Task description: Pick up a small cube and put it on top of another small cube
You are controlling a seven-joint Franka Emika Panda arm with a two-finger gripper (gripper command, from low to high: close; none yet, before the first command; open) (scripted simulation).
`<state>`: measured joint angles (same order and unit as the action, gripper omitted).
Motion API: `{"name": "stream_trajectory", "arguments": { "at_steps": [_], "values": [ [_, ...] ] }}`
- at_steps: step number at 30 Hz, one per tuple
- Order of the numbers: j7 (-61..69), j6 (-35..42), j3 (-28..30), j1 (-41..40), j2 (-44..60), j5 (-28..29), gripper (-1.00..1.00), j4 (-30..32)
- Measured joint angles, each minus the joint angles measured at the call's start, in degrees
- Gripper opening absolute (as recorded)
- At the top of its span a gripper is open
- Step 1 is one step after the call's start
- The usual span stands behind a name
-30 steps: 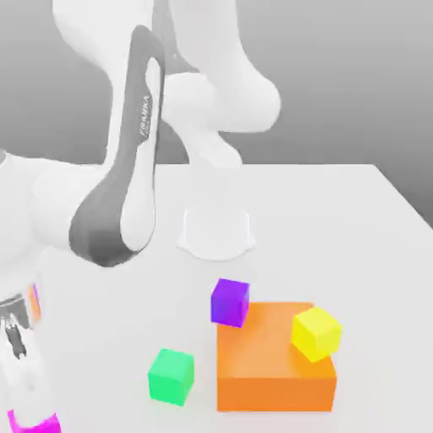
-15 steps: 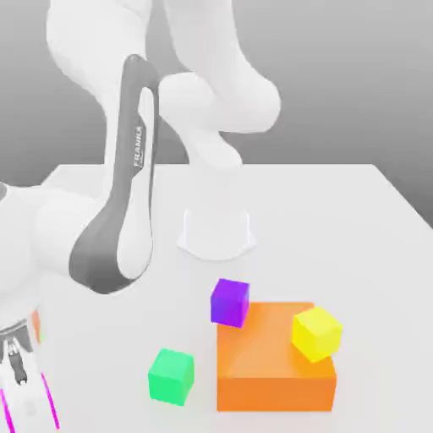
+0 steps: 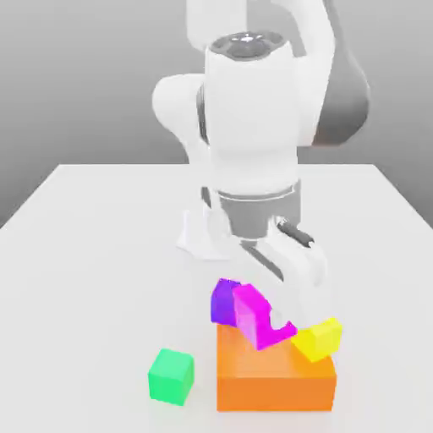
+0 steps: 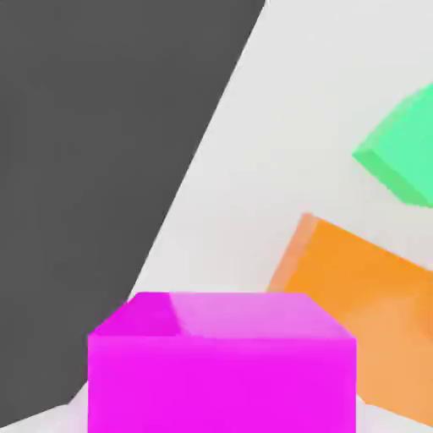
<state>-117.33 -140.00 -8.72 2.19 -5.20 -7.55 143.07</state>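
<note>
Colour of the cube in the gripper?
Magenta, clearest in the hand view.

White rounded arm (image 3: 254, 118), grey wrist band (image 3: 258, 210), dark slotted marking, seemingly black (image 3: 295, 232)

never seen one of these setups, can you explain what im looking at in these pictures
The machine is a single white robot arm with a two-finger gripper at its end. One picture comes from a camera standing off the arm and looking at the whole scene; the other comes from a camera mounted on the robot's hand.

The gripper is closed on a bright magenta cube, which looms large in the hand view because it is so near that camera.

On the pale table are a large orange block and a green cube. A yellow cube and a purple cube appear by the orange block, partly hidden behind the magenta cube and the gripper.
</note>
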Motion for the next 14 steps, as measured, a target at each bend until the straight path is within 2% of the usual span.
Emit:
{"name": "stream_trajectory", "arguments": {
  "at_steps": [5,11,12,14],
  "values": [
    [-15.12,0.91,-5.68,2.36,-4.66,3.25,-1.00,5.30],
    [-19.22,-8.21,-6.83,2.04,2.59,6.75,-1.00,7.63],
    [-19.37,-9.30,-6.88,2.07,3.46,6.92,1.00,7.84],
    [-19.37,-9.30,-6.88,2.09,3.46,6.92,1.00,7.84]
  ]
}}
